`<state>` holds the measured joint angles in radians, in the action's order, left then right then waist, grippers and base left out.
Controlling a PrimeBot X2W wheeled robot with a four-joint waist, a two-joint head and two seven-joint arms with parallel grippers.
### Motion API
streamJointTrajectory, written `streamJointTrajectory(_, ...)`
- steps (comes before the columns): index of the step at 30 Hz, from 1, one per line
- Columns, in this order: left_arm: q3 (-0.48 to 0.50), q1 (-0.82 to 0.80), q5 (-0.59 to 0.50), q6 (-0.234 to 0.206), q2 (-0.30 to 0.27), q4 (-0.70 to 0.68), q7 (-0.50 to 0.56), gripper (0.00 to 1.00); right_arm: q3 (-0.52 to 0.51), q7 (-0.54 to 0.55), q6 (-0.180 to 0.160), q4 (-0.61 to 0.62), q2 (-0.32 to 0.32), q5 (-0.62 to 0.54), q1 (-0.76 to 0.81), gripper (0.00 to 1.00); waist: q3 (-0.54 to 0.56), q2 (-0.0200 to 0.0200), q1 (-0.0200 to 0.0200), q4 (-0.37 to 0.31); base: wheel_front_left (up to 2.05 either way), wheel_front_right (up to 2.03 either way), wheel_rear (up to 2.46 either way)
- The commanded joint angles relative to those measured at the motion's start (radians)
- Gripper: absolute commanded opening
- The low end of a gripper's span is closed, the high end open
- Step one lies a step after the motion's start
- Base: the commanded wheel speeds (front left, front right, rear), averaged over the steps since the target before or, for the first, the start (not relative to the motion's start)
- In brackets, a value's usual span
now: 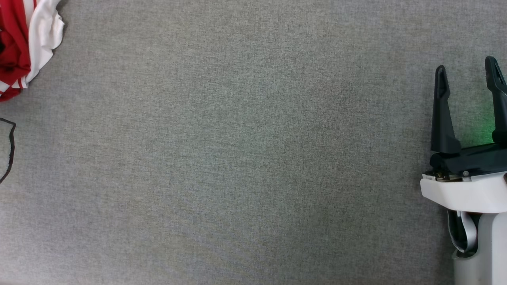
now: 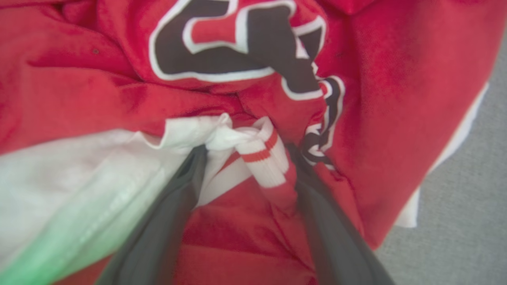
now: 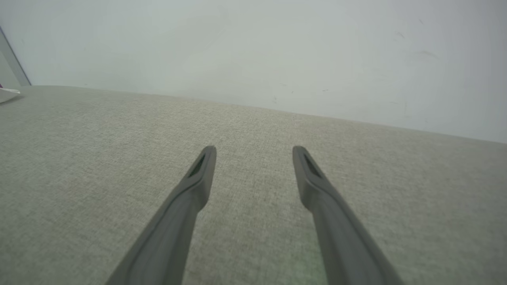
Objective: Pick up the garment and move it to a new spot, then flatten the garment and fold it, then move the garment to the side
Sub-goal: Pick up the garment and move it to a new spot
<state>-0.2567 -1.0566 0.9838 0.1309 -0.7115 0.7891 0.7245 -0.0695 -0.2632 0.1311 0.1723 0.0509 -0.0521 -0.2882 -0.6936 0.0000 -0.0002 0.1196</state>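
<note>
Overhead, garment point(image 1: 16, 47) at corner, up close, left tool point(image 2: 246, 151) straddling striped cuff point(image 2: 264, 160)

Down my left wrist view, on the garment point(image 2: 396, 99): one big black character point(image 2: 245, 51), white-outlined, sits high on the red cloth, creased over itself (might be a 2, I can't swear to it). Just below and to its right a second print point(image 2: 323, 134), also black with a white outline, is bunched in a fold and too crumpled to read. That's all the print I can make out.
</note>
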Motion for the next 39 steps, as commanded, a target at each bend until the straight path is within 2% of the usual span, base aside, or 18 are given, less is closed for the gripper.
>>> streamJointTrajectory(1,-0.051,0.054,0.000,-0.003,0.045,0.038,0.019,0.42,0.001,-0.002,-0.001,-0.002,-0.001,0.005,-0.019,1.00,0.003,0.0000,0.0002,-0.002,0.00,0.00,0.00)
streamJointTrajectory(2,-0.060,0.053,-0.004,-0.003,0.039,0.039,0.007,0.00,0.002,-0.002,-0.001,-0.004,-0.001,0.006,-0.018,1.00,0.007,0.0000,0.0002,-0.003,0.00,0.00,0.00)
streamJointTrajectory(4,-0.074,0.039,-0.013,-0.003,0.019,0.036,-0.030,0.00,0.004,-0.002,-0.001,-0.008,-0.001,0.008,-0.015,1.00,0.021,0.0000,0.0002,-0.004,0.00,0.00,0.00)
streamJointTrajectory(6,-0.093,0.006,-0.033,-0.002,-0.018,0.012,-0.115,0.00,0.004,-0.002,-0.001,-0.015,-0.001,0.016,-0.002,1.00,0.053,0.0000,0.0002,-0.004,0.00,0.00,0.00)
streamJointTrajectory(12,-0.189,-0.037,-0.046,-0.002,-0.064,-0.066,-0.249,0.00,0.001,-0.002,-0.001,-0.040,-0.001,0.039,0.041,1.00,0.161,0.0000,0.0002,0.010,0.00,0.00,0.00)
streamJointTrajectory(19,-0.304,-0.073,-0.047,-0.002,-0.100,-0.171,-0.303,0.00,0.002,-0.002,-0.001,-0.060,-0.001,0.059,0.070,1.00,0.237,0.0000,0.0002,0.014,0.00,0.00,0.00)
streamJointTrajectory(20,-0.345,-0.083,-0.052,-0.002,-0.108,-0.209,-0.314,0.00,0.001,-0.002,-0.001,-0.064,-0.001,0.067,0.077,1.00,0.258,0.0000,0.0002,0.013,0.00,0.00,0.00)
streamJointTrajectory(27,-0.459,-0.139,-0.066,-0.002,-0.117,-0.330,-0.335,0.00,-0.006,-0.002,-0.001,-0.075,-0.001,0.098,0.108,1.00,0.320,0.0000,0.0002,-0.006,0.00,0.00,0.00)
streamJointTrajectory(39,-0.659,-0.239,-0.114,-0.002,-0.067,-0.557,-0.306,0.00,-0.017,-0.002,-0.001,-0.088,-0.001,0.160,0.148,1.00,0.416,0.0000,0.0002,-0.105,0.00,0.00,0.00)
